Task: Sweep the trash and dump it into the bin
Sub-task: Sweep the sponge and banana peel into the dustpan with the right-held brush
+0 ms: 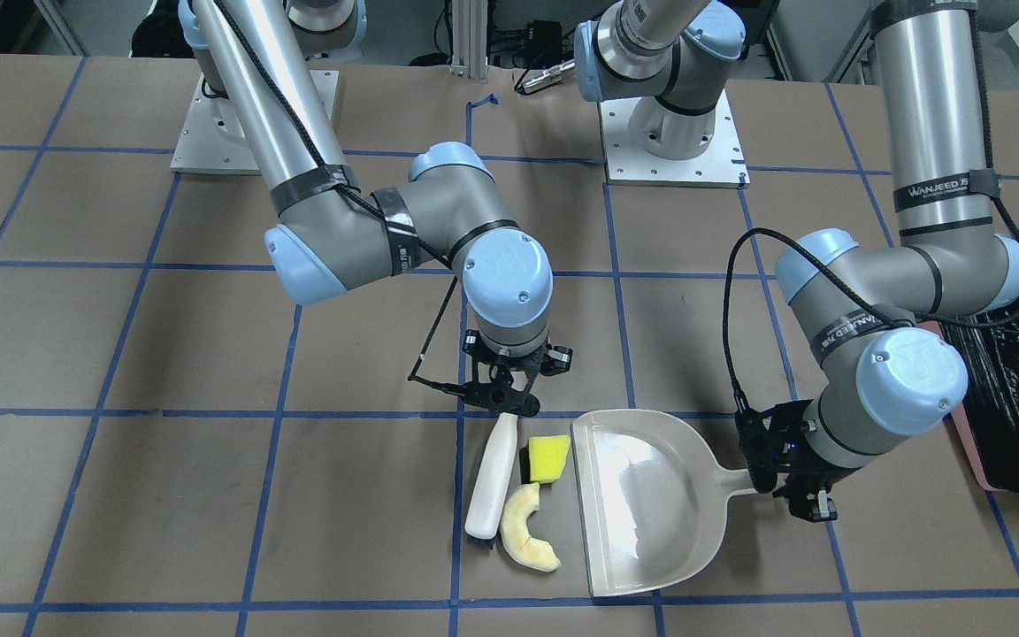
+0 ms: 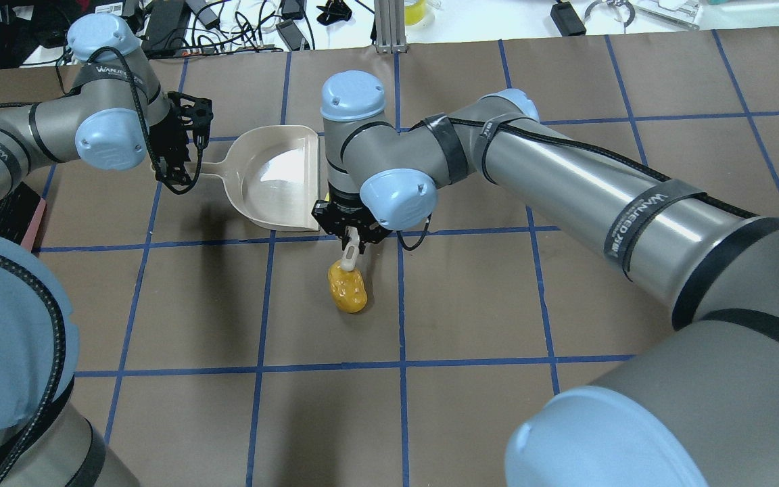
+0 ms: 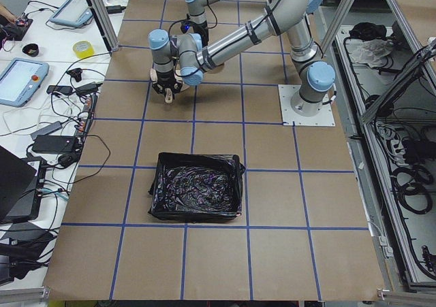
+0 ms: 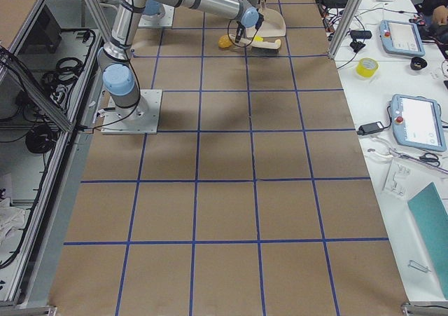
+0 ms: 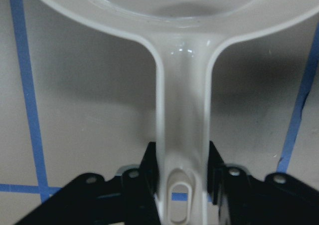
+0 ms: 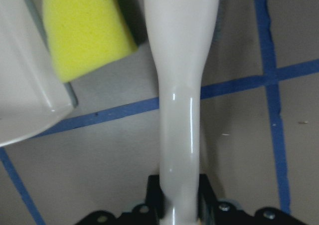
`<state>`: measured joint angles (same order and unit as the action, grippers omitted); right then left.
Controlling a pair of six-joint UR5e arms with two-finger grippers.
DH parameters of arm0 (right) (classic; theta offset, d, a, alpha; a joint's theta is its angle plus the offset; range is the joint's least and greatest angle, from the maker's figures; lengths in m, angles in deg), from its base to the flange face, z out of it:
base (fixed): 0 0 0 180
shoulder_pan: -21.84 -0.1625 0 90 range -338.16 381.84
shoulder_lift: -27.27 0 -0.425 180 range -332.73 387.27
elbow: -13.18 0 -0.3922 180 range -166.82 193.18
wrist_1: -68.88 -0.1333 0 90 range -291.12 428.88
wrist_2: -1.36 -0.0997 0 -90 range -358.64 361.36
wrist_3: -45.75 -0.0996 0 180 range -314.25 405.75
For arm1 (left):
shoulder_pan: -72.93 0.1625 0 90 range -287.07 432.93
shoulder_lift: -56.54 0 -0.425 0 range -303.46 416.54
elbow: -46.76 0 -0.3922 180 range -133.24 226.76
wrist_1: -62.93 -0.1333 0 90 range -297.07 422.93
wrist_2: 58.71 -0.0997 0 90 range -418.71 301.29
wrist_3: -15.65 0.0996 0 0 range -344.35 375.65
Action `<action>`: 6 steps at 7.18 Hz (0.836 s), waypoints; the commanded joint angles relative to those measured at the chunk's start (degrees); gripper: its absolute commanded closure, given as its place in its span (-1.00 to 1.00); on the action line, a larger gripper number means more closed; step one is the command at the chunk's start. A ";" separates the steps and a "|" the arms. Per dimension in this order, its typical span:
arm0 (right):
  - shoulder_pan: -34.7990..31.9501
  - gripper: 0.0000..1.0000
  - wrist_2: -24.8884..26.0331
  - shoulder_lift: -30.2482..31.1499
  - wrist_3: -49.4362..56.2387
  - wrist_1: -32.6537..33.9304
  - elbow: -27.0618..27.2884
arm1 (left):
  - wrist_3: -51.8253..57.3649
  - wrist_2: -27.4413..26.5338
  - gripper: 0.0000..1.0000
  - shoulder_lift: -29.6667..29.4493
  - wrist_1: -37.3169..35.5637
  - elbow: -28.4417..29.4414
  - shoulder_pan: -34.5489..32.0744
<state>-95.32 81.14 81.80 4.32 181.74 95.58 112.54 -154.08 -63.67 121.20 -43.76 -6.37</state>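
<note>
Exterior front-facing: right claw (image 1: 502,400) clamped on brush (image 1: 492,478), left claw (image 1: 764,482) on dustpan (image 1: 651,504); bin (image 1: 978,460) seemingly arm-blocked.

Worktop (image 1: 120,336): you are looking at matt brown paper, faintly scuffed, crossed by smooth blue tape lines.
Dustpan (image 1: 651,504): smooth beige plastic, glossy enough to throw white glare back at you.
Brush (image 1: 492,478): glossy cream plastic handle, with a thin highlight running along it.
Yellow wedge (image 1: 549,457): matt and porous, sponge-like to your eye.
Rind slice (image 1: 527,529): pale, matt, softly grainy.
Potato lump (image 2: 347,289): dimpled golden-brown skin with a slight sheen.
Bin (image 3: 194,213): crinkly, glossy black plastic film.
Right arm (image 1: 253,97) and left arm (image 1: 925,115): you see satin silver metal tubes and smooth pale-blue plastic caps.
</note>
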 commanded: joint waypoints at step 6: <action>-7.81 1.00 -1.12 -8.38 -12.26 -0.27 -13.66 | 0.15 0.02 0.82 0.06 0.00 0.00 -0.07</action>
<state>-101.84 80.03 73.29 -6.26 181.59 82.55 112.67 -154.07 -63.61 121.20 -43.76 -6.37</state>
